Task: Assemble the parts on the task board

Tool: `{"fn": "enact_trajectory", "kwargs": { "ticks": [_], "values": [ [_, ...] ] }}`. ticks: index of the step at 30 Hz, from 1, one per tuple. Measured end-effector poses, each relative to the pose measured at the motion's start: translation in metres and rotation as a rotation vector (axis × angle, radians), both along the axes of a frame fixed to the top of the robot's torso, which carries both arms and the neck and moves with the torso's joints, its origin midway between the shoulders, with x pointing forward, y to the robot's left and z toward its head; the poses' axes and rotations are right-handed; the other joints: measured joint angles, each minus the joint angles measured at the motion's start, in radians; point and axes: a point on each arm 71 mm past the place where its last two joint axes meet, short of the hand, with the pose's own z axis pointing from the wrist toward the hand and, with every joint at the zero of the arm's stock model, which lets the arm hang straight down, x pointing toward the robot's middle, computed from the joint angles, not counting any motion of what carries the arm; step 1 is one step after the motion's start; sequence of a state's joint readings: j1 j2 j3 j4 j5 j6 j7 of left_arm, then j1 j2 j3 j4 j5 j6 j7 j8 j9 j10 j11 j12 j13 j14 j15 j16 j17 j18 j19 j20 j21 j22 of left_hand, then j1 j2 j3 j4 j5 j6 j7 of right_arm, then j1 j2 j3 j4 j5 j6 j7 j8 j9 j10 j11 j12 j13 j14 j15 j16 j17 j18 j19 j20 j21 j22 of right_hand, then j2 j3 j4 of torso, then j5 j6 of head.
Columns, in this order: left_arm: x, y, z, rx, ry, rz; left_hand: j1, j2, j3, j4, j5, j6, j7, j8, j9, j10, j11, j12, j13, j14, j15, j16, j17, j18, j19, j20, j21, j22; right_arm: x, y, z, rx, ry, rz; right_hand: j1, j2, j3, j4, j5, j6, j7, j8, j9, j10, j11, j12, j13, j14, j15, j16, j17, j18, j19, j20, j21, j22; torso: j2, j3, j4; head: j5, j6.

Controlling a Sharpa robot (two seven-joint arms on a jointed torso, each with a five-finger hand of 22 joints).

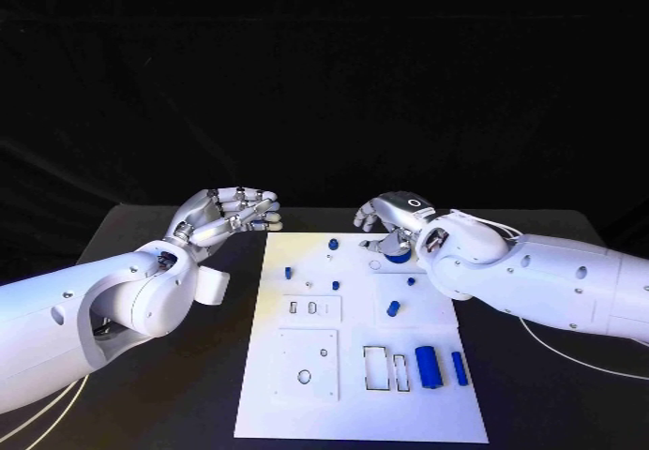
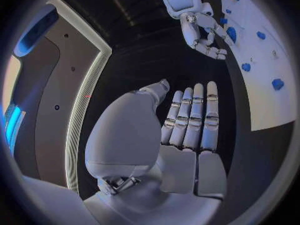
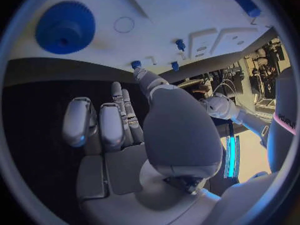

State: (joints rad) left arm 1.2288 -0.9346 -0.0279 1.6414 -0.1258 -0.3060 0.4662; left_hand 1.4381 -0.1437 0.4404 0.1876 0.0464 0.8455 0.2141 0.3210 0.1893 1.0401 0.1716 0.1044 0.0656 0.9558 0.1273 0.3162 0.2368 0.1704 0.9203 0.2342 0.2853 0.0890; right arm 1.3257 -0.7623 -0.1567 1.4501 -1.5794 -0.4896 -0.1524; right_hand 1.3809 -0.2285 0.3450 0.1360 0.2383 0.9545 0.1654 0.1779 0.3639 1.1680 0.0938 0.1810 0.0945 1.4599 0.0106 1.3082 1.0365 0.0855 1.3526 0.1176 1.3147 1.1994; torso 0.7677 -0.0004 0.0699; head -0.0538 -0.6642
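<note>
The white task board (image 1: 358, 375) lies at the frame's centre, blue parts (image 1: 429, 367) scattered across it — none assembled yet, I judge. The right hand (image 1: 389, 217) hovers over the board's upper edge, fingers apart and empty, likely reaching. The left hand (image 1: 233, 211) waits upper left, empty, clear of the board.
</note>
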Motion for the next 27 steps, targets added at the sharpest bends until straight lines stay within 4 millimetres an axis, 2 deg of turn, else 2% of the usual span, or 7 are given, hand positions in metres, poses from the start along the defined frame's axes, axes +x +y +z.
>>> {"fn": "enact_trajectory", "kwargs": {
  "ticks": [5, 6, 9, 13, 16, 24, 27],
  "values": [
    [0.001, 0.000, -0.001, 0.001, 0.000, 0.001, 0.000, 0.000, 0.000, 0.000, 0.000, 0.000, 0.000, 0.000, 0.000, 0.000, 0.000, 0.000, 0.000, 0.000, 0.000, 0.000, 0.000, 0.000, 0.000, 0.000, 0.000, 0.000, -0.005, -0.033, 0.014, 0.080, 0.042, -0.073, -0.012, -0.046, 0.037, 0.030, 0.000, 0.000, -0.013, -0.002, -0.002, 0.108, -0.007, 0.047, 0.039, 0.006, -0.018, 0.010, 0.011, 0.000, 0.013, -0.013, 0.005, 0.018, -0.003, 0.0031, -0.0056, -0.003, 0.003],
    [0.002, 0.000, -0.001, 0.001, 0.000, 0.001, 0.000, 0.000, 0.000, 0.000, 0.000, 0.000, 0.000, 0.000, 0.000, 0.000, 0.000, 0.000, 0.000, 0.000, 0.000, 0.000, 0.000, 0.000, 0.000, 0.000, 0.000, 0.000, -0.006, -0.040, 0.015, 0.099, 0.058, -0.093, -0.014, -0.050, 0.029, 0.037, 0.000, -0.008, -0.020, -0.004, -0.001, 0.140, -0.022, 0.063, 0.055, 0.006, -0.024, 0.012, 0.015, 0.000, 0.013, -0.018, 0.010, 0.022, -0.003, 0.0038, -0.0070, -0.004, 0.004],
    [0.002, 0.000, -0.001, 0.000, 0.001, -0.001, 0.000, 0.000, 0.000, 0.000, 0.000, 0.000, 0.000, 0.000, 0.000, 0.000, 0.000, 0.000, 0.000, 0.000, 0.000, 0.000, 0.000, 0.000, 0.000, 0.000, 0.000, 0.000, -0.006, -0.055, 0.016, 0.133, 0.097, -0.135, -0.008, -0.055, -0.077, 0.046, 0.000, -0.057, -0.030, 0.008, 0.016, 0.176, -0.046, 0.174, 0.170, 0.007, -0.032, 0.048, 0.070, 0.000, 0.031, -0.037, 0.037, 0.062, -0.005, 0.0057, -0.0097, -0.007, 0.005],
    [0.003, -0.001, -0.001, 0.000, 0.001, -0.003, 0.000, 0.000, 0.000, 0.000, 0.000, 0.000, 0.000, 0.000, 0.000, 0.000, 0.000, 0.000, 0.000, 0.000, 0.000, 0.000, 0.001, 0.000, 0.000, 0.000, 0.000, -0.001, -0.004, -0.065, 0.014, 0.156, 0.157, -0.175, 0.071, -0.007, -0.223, 0.139, 0.005, -0.132, -0.025, 0.104, 0.076, 0.119, -0.040, 0.757, 0.795, 0.007, -0.032, 0.142, 0.234, -0.025, 0.086, -0.029, 0.105, 0.108, -0.006, 0.0080, -0.0120, -0.009, 0.006],
    [0.003, -0.002, -0.001, -0.001, 0.001, -0.005, 0.000, 0.000, 0.000, 0.000, 0.000, 0.000, 0.000, 0.000, 0.000, 0.000, 0.000, 0.000, 0.000, 0.000, 0.000, -0.004, 0.001, 0.000, 0.000, 0.000, 0.000, -0.001, 0.000, -0.072, 0.010, 0.154, 0.201, -0.204, 0.077, -0.001, -0.260, 0.152, 0.005, -0.169, -0.015, 0.147, 0.095, 0.218, -0.032, 1.079, 1.131, 0.007, -0.024, 0.197, 0.270, -0.040, 0.110, -0.021, 0.148, 0.109, -0.006, 0.0091, -0.0117, -0.011, 0.006],
    [0.003, -0.002, -0.002, -0.002, 0.002, -0.008, 0.000, 0.000, 0.000, 0.000, 0.000, 0.000, 0.000, 0.000, 0.000, 0.000, 0.000, 0.000, 0.000, 0.000, 0.000, -0.004, 0.001, 0.000, 0.000, 0.000, 0.000, -0.001, 0.007, -0.074, -0.005, 0.134, 0.287, -0.236, 0.078, 0.000, -0.272, 0.154, 0.005, -0.190, -0.009, 0.186, 0.105, 0.292, -0.019, 1.254, 1.214, 0.008, -0.016, 0.227, 0.272, -0.042, 0.114, -0.017, 0.188, 0.109, -0.005, 0.0099, -0.0104, -0.011, 0.003],
    [0.003, -0.001, -0.002, -0.002, 0.002, -0.009, 0.000, 0.000, 0.000, 0.000, 0.000, 0.000, 0.000, 0.000, 0.000, 0.000, 0.000, 0.000, 0.000, 0.000, 0.000, -0.004, 0.001, 0.000, 0.000, 0.000, 0.000, -0.001, 0.008, -0.072, -0.011, 0.128, 0.310, -0.239, 0.082, 0.005, -0.272, 0.154, 0.005, -0.190, -0.009, 0.193, 0.106, 0.292, -0.019, 1.269, 1.214, 0.008, -0.016, 0.227, 0.272, -0.056, 0.114, -0.017, 0.194, 0.109, -0.005, 0.0086, -0.0100, -0.011, 0.002]
  ]
}}
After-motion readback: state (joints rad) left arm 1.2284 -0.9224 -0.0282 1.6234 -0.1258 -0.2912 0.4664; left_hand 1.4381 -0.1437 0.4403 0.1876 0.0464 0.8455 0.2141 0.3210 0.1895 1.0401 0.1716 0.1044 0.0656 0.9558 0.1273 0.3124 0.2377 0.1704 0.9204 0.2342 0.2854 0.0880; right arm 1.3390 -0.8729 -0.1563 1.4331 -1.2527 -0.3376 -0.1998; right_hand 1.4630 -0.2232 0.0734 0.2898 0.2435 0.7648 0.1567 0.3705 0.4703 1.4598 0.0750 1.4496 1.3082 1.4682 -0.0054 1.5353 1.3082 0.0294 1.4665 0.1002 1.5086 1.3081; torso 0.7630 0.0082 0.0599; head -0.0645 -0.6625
